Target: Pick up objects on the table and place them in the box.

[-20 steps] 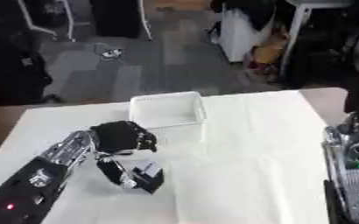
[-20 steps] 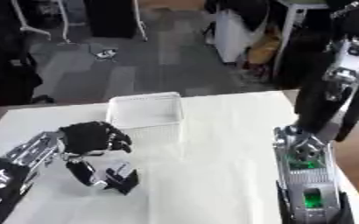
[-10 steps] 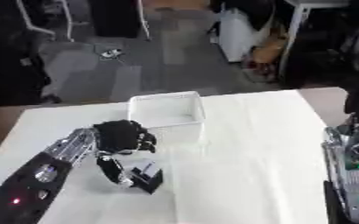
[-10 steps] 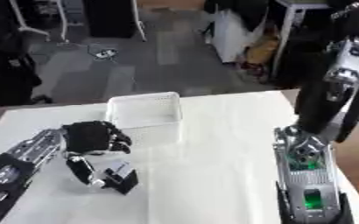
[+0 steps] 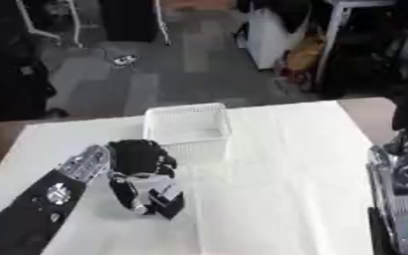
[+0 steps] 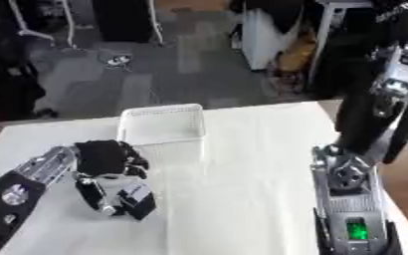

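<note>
Black-and-white object (image 5: 162,200), small and blocky, is sitting low on the white counter (image 5: 277,164), near its left front area and just short of the box (image 5: 186,124), which is standing empty-looking at the counter's far edge. Compared with a second ago, the object is occupying much the same spot on the cloth, and the left hand (image 5: 138,172) is remaining draped over it; the wrist appears to have turned only slightly, so no lift is being recorded yet. In my judgement this means the task is sitting at the grasping step: the object is not yet clear of the counter and nothing is visibly resting in the box. The left hand is arching down over the object with its fingers (image 6: 92,193) curling round the near side, touching or very nearly touching it; the curl is partial rather than fully closed, and the hand is reading as still open around the object, not yet gripping it. The left forearm is entering from the lower left corner. The right arm is lying along the right edge of the counter; its hand is showing only in the right view, raised, mostly open and holding nothing. The box is lying just beyond the left hand, a short carry away.
</note>
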You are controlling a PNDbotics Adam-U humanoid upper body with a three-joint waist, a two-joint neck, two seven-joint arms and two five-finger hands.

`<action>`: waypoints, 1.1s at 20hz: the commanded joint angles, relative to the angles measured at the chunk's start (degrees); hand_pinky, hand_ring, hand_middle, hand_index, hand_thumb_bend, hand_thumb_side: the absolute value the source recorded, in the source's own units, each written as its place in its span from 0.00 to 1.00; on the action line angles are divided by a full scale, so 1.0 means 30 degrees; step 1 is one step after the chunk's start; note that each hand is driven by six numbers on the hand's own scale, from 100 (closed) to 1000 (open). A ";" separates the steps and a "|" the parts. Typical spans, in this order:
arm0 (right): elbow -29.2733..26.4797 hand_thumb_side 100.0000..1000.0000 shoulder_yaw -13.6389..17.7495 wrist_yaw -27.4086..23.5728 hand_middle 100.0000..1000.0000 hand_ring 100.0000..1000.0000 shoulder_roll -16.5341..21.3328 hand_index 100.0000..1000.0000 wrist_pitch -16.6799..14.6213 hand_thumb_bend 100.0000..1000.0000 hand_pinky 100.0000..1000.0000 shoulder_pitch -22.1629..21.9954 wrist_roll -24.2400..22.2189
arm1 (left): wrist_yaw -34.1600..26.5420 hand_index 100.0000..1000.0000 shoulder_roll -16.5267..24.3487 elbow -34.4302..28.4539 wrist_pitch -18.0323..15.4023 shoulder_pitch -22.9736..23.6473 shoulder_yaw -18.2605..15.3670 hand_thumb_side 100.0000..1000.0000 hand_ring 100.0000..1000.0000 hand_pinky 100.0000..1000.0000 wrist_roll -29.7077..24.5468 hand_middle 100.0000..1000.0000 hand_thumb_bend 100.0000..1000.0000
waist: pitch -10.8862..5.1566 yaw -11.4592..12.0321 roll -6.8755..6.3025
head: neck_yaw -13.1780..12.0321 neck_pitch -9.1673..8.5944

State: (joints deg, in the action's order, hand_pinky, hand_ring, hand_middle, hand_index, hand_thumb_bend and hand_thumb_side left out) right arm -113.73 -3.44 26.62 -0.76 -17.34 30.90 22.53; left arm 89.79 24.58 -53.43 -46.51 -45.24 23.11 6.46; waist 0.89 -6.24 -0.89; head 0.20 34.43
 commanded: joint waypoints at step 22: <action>-0.0286 1.00 -0.0129 -0.0050 0.70 0.71 -0.0348 0.80 -0.0133 0.00 0.82 0.0507 0.0020 | -0.1676 0.49 -0.0315 0.0898 0.0089 -0.0411 -0.0581 0.83 0.31 0.04 0.3842 0.37 0.26 | -0.0121 -0.0290 -0.0019 | -0.0110 0.0118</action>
State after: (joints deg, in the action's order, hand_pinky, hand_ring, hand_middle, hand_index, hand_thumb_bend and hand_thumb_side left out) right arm -113.74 -3.77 26.44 -1.70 -17.49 31.11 22.48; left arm 86.08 23.08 -50.52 -46.36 -45.37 22.29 16.48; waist 0.99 -7.00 -0.92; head 0.01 34.50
